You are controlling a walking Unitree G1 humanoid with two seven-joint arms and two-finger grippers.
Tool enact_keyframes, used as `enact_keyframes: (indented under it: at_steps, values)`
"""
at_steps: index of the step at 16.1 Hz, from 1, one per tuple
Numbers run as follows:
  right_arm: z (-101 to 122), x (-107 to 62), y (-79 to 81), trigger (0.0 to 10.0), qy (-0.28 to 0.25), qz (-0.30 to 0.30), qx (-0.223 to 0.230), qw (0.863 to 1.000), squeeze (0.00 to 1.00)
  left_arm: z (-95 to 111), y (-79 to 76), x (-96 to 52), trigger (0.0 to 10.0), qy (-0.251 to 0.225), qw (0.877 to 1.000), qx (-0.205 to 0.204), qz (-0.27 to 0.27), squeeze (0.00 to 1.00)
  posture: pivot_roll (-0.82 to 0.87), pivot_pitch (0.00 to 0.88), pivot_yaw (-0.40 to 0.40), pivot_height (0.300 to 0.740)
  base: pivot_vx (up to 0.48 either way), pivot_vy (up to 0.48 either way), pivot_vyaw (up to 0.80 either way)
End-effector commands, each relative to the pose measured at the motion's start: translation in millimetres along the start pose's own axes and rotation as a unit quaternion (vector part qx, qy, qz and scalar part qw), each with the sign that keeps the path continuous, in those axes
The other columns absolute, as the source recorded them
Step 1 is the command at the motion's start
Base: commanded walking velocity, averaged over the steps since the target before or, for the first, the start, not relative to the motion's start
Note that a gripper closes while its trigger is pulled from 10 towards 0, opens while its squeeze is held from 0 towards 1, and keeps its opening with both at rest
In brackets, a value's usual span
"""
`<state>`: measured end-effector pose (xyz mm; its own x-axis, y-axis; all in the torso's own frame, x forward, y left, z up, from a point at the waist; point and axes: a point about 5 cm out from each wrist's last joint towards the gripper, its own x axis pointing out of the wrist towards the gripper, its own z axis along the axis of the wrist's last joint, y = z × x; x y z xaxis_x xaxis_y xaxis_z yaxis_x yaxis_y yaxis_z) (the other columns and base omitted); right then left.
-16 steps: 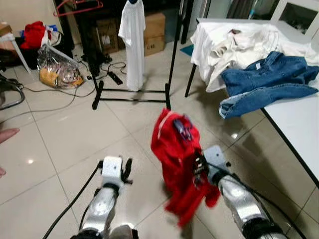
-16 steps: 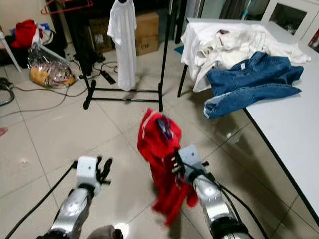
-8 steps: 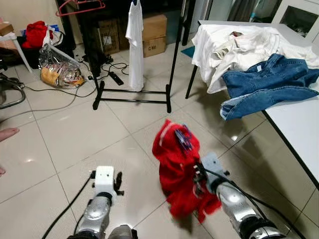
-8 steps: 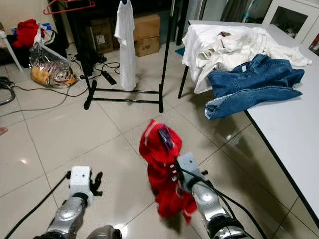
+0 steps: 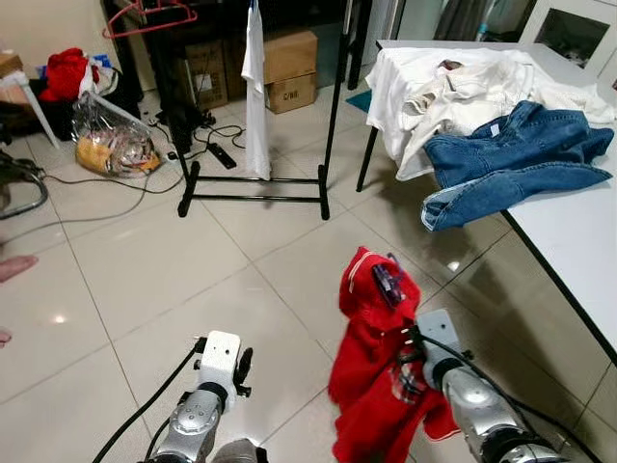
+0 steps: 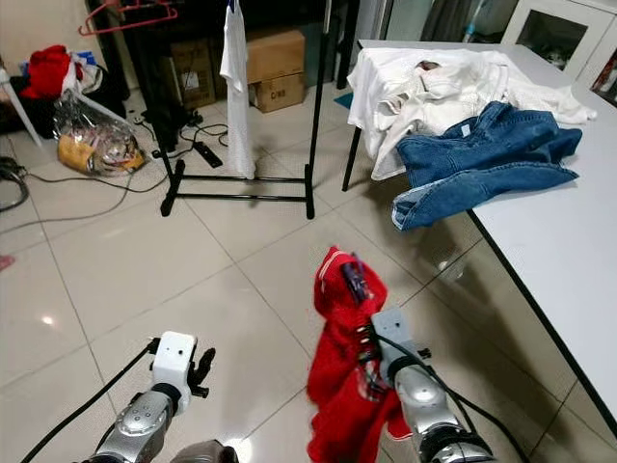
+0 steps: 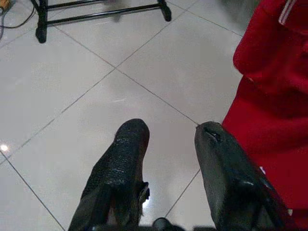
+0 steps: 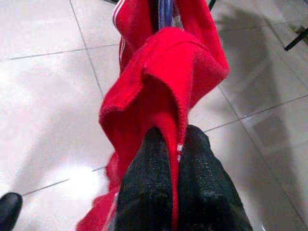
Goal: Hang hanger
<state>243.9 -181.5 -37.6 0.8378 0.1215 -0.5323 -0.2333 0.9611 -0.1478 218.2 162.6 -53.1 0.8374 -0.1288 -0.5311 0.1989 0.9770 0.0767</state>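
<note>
Holding a red garment low over the tiled floor

Left gripper [image 7: 166,144] hangs low, fingers parted, nothing between them. Behind, a black clothes rack [image 5: 255,188] carries a white shirt [image 5: 255,87]. Right gripper [image 8: 175,159] has fingers pinched on a red garment [image 5: 381,386]; the right wrist view shows cloth wedged between them, the head views a dark hanger hook [image 5: 388,283] at its top. Jeans [image 5: 511,164] lie on the tabletop [image 5: 578,241].

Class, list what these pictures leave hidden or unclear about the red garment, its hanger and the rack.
- Hanger: mostly wrapped inside the red garment, eye views.
- Right gripper: what its fingers pinch is hidden by cloth.
- Clothes rack: top rail cut off by the frame edge.
</note>
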Motion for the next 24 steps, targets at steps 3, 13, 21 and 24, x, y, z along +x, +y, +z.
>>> enact_keyframes:
  at_steps: [3, 13, 21, 24]
  values:
    - [0.3, -1.1, 7.5, 10.0, -0.018, 0.008, -0.005, 1.0, 0.0, 0.4, -1.1, 1.3, 10.0, 0.006, 1.0, -0.003, -0.004, 0.0, 0.11, 0.0, 0.009, 0.74, 0.0, 0.0, 0.0]
    - [4.2, 1.0, 18.2, 10.0, -0.025, 0.038, -0.026, 0.999, 0.0, -5.7, 0.0, -1.8, 10.0, 0.015, 1.0, 0.007, 0.011, 0.0, 0.15, 0.0, -0.041, 0.74, 0.0, 0.0, 0.0]
    - [-1.3, -1.5, 11.6, 10.0, -0.015, 0.023, -0.025, 0.999, 0.0, -11.3, 1.1, -3.6, 10.0, 0.033, 0.999, 0.012, 0.02, 0.0, 0.13, 0.008, -0.044, 0.74, 0.0, 0.0, 0.0]
    - [-4.8, -2.4, 12.0, 10.0, -0.004, 0.025, -0.033, 0.999, 0.0, -13.3, -0.6, -4.1, 10.0, 0.039, 0.999, 0.017, 0.016, 0.0, 0.13, 0.001, -0.048, 0.74, 0.0, 0.0, 0.0]
